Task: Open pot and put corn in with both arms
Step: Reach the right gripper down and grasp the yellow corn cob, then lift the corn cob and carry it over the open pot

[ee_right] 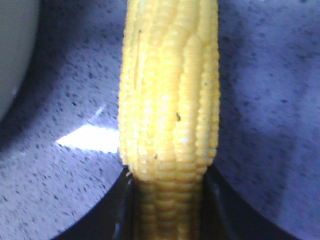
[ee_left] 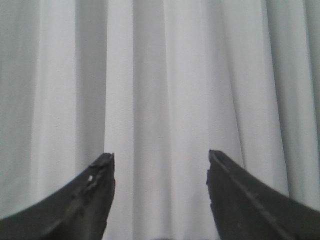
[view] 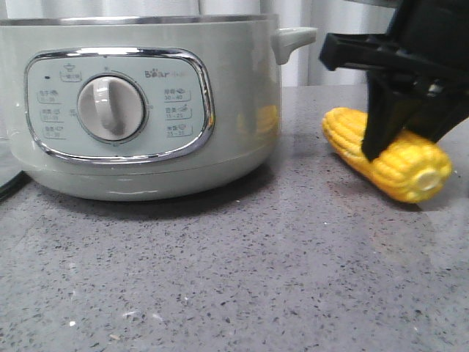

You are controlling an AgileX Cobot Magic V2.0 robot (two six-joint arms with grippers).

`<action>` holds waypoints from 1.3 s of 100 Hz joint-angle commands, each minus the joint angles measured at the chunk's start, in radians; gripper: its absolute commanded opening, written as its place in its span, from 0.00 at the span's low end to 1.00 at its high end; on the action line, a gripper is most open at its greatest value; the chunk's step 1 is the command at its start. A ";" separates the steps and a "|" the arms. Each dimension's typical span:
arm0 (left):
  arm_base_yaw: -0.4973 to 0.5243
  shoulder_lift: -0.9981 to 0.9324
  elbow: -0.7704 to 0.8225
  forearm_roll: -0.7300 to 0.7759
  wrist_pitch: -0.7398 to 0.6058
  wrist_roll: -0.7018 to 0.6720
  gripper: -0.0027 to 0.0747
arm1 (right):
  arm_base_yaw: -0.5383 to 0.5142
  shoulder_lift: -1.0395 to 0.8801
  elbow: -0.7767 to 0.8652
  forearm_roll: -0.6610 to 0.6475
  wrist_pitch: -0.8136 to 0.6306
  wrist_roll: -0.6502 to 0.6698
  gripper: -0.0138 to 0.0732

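Right claw (view: 381,143) clamps my stiff, light, bumpy corn (view: 388,155) mid-cob on the desk (view: 220,279); my left claw (ee_left: 160,195) gapes empty.

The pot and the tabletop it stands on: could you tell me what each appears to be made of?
The pot looks like glossy pale-green plastic or enamelled metal; its sheen reflects the corn. The frame around its control panel looks like chrome, bright and mirror-like. The tabletop looks like polished grey speckled stone or a composite imitation, showing dark flecks and soft reflections.
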 commanded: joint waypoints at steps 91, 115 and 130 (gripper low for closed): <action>-0.006 0.000 -0.039 -0.005 -0.061 -0.008 0.51 | 0.298 0.128 -0.600 -0.036 -0.051 -0.069 0.16; -0.006 0.000 -0.039 -0.005 -0.061 -0.008 0.51 | 0.301 0.250 -0.664 -0.033 0.030 -0.069 0.17; -0.006 0.000 -0.039 -0.005 -0.061 -0.008 0.51 | 0.301 0.279 -0.664 -0.027 0.023 -0.069 0.18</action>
